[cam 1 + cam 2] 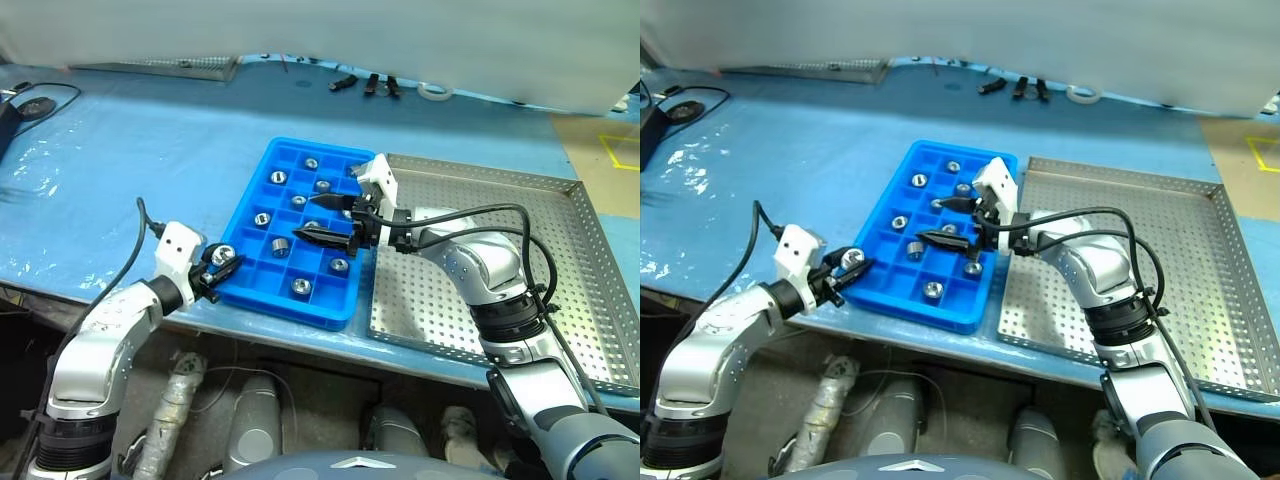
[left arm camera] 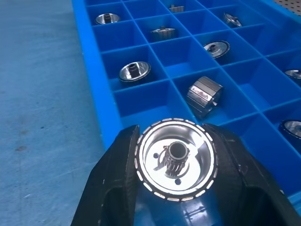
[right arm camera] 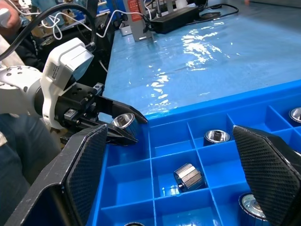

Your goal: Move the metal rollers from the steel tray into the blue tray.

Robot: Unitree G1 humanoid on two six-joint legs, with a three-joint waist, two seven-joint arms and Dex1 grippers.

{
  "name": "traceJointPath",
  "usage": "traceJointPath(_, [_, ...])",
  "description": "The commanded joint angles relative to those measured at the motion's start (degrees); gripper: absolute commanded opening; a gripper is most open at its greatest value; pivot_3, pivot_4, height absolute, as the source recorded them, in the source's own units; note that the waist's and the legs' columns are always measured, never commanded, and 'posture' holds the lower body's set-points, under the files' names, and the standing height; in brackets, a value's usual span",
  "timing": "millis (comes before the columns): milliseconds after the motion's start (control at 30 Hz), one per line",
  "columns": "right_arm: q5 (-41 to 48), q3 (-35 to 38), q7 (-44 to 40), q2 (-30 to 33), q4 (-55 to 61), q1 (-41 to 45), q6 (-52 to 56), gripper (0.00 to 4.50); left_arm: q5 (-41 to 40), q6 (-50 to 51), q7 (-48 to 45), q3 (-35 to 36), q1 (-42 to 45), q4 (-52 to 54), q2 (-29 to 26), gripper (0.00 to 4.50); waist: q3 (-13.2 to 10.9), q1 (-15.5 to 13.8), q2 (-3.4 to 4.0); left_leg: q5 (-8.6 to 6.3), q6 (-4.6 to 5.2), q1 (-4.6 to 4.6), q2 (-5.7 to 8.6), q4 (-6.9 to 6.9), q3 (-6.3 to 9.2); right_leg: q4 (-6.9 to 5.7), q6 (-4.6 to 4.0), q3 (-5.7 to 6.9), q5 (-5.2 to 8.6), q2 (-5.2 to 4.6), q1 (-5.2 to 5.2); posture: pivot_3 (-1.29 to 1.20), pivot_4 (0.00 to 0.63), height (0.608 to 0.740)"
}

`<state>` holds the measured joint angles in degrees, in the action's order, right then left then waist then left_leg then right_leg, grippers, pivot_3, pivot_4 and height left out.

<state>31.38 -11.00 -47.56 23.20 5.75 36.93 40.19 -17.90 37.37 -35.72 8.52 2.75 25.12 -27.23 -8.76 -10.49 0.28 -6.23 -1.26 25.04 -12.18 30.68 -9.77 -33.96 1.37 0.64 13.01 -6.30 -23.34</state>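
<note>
Now my left gripper (image 2: 175, 165) is pinching one metal roller (image 2: 176, 162) over the blue tray's (image 1: 262, 170) near-left corner; my right gripper (image 1: 322, 219) is hovering open-fingered above its compartments, several holding rollers, beside the steel tray (image 1: 560, 190).

Bright, even overhead light; shadows soft and short. White glare patches on the glossy blue worktop (image 3: 197, 47) beyond the left gripper (image 3: 123, 128), rippled as on a wrinkled sheet. Sharp highlights on the roller (image 2: 176, 160) held in that gripper, its rim mirror-bright. Steel tray (image 1: 560, 260) gives a flat grey sheen. Right gripper's fingers (image 3: 84, 169) loom large and slightly soft in its wrist view. The head views' top strip is washed out pale.
</note>
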Motion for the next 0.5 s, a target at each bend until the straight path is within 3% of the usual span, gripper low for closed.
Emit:
traceJointPath(33, [-0.01,1.09,-0.22,0.4,2.69,-0.17,0.13,4.5,-0.91,0.8,0.37,-0.95,0.71,2.23,-1.24,1.69,0.0,0.08,0.0,0.01,-0.01,0.0,-0.01,0.0,0.0,-0.01,0.0,0.0,0.0,0.0,0.0,0.29,0.15,0.74])
traceJointPath(500, [0.16,1.61,1.42,0.64,5.08,-2.04,1.1,4.5,-2.77,5.95,2.04,-1.4,3.2,2.36,-4.38,1.69,0.0,0.33,0.0,0.1,-0.14,-0.01,-0.1,0.2,0.0,-0.9,-0.16,-0.19,0.08,0.04,-0.51,0.26,0.15,0.74])
